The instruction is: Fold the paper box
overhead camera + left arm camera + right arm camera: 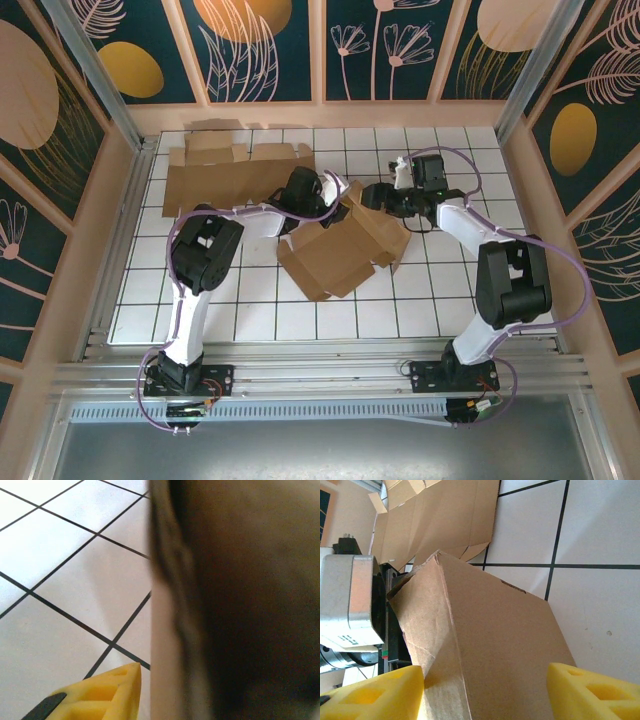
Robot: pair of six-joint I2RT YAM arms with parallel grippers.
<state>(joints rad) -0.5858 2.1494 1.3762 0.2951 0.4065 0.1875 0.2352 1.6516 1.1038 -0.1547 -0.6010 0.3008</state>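
Scene: We see two arms meeting over a half-formed paper box [340,250] in the middle of the white tiled table [450,300], its walls partly raised.
Box: It lies between the two arms, near a flat cardboard sheet [230,175] that rests at the back left.
Left fingers: The left fingers [107,692] sit at the box's back-left edge. One yellow finger shows just beside a blurred cardboard wall and the other is hidden, they stand slightly open, but we cannot tell whether they grip.
Right fingers: The right fingers [592,690] stand wide, one on either side of a raised corner of the box, with no firm hold that we can make out.
Step in hand: We judge it to be squaring up the walls.
How to do it well: We would have one side steady the wall while the other presses slowly along the crease. That way the panel bends at the score rather than mid-face, and the box does not slide on the smooth tiles.
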